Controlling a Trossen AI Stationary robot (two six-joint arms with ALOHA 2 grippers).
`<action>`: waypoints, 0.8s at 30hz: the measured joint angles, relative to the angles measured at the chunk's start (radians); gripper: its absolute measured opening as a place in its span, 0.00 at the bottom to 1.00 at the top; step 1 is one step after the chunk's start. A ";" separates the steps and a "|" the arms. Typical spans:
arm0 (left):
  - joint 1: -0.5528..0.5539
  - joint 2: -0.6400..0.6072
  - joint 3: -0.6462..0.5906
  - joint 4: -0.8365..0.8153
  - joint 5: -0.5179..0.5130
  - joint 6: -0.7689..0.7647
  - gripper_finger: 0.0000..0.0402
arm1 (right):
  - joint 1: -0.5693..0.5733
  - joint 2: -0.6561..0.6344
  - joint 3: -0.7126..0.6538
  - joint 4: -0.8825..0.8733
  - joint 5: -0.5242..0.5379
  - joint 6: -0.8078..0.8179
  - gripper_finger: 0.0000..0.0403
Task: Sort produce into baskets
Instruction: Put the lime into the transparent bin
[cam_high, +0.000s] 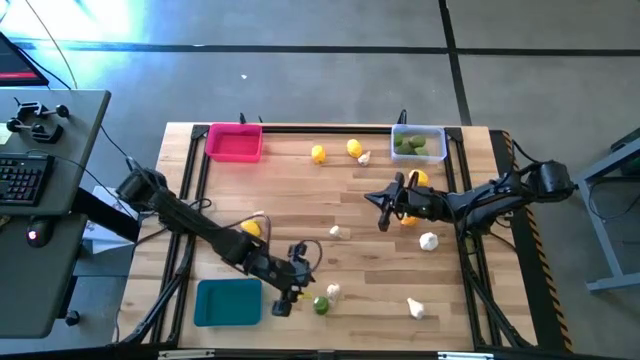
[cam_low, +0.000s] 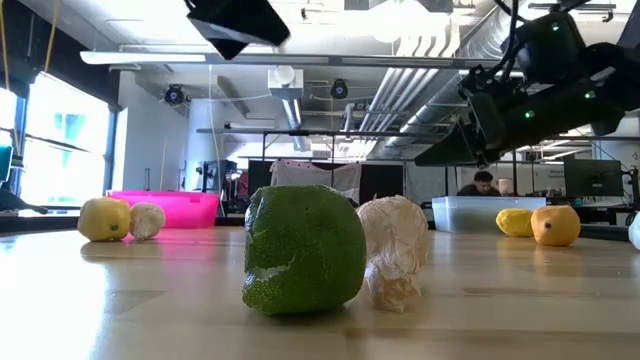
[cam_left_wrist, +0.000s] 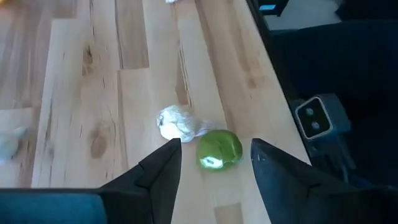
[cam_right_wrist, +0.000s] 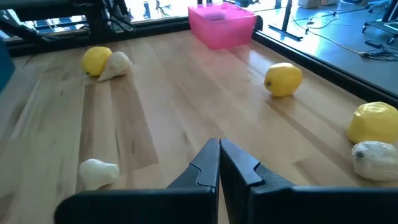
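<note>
My left tool (cam_left_wrist: 214, 163) hangs open and empty over the lime (cam_left_wrist: 219, 149) touching a garlic bulb (cam_left_wrist: 176, 122) on the worktop (cam_left_wrist: 93, 93); right tool (cam_right_wrist: 219, 163) pinched closed, empty, mid-worktop.

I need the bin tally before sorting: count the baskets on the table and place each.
3. In the high view, the pink basket sits upper left on the table, the clear basket upper right, the teal basket lower left. None seems hidden.
</note>
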 joint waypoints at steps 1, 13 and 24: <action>-0.004 0.023 0.028 -0.016 -0.008 -0.008 0.45 | 0.009 0.000 0.000 0.000 0.008 0.000 0.00; -0.015 0.252 0.384 -0.347 -0.035 -0.155 0.46 | 0.067 0.000 0.000 -0.002 0.020 -0.020 0.00; -0.016 0.323 0.439 -0.387 -0.020 -0.307 0.68 | 0.071 0.000 0.000 -0.006 -0.005 -0.022 0.00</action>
